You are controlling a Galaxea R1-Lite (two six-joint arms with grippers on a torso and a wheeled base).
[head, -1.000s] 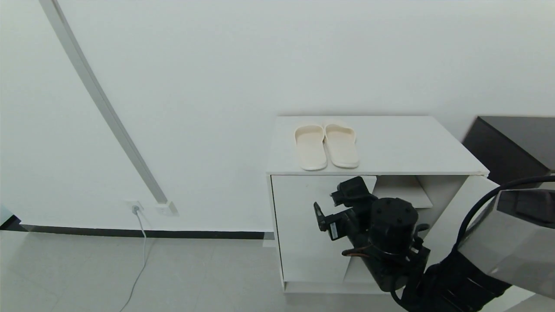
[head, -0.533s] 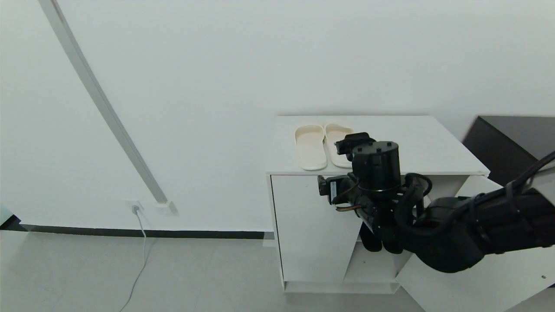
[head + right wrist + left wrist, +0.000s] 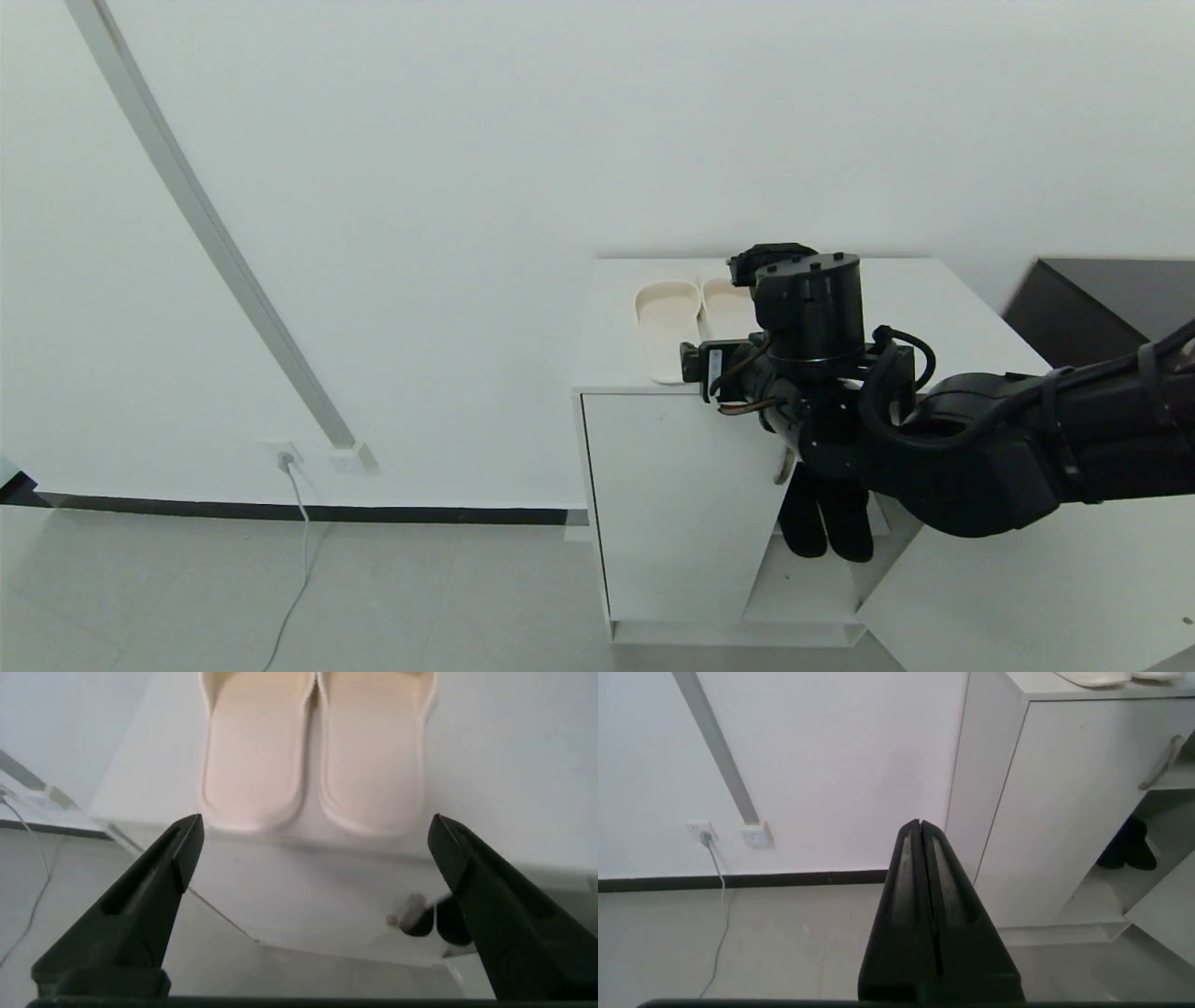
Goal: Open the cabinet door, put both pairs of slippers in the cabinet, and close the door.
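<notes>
A pair of cream slippers [image 3: 668, 327] [image 3: 257, 761] lies side by side on top of the white cabinet [image 3: 934, 327]. My right gripper [image 3: 316, 829] hovers open just in front of and above their heels, nothing between its fingers. The cabinet's right door [image 3: 1018, 597] is swung open; the left door [image 3: 681, 504] is closed. A pair of black slippers [image 3: 826, 518] [image 3: 1128, 847] stands inside the open compartment. My left gripper [image 3: 920, 838] is shut and empty, about level with the cabinet top and to the cabinet's left, above the floor.
A black piece of furniture [image 3: 1111, 299] stands right of the cabinet. A wall socket with a hanging cable [image 3: 288, 459] and a slanted grey strip [image 3: 205, 224] are on the wall to the left. Grey floor [image 3: 280, 597] lies open in front.
My right arm has risen from in front of the open compartment to the cabinet top near the cream slippers, uncovering the black slippers inside. The head view has shifted slightly.
</notes>
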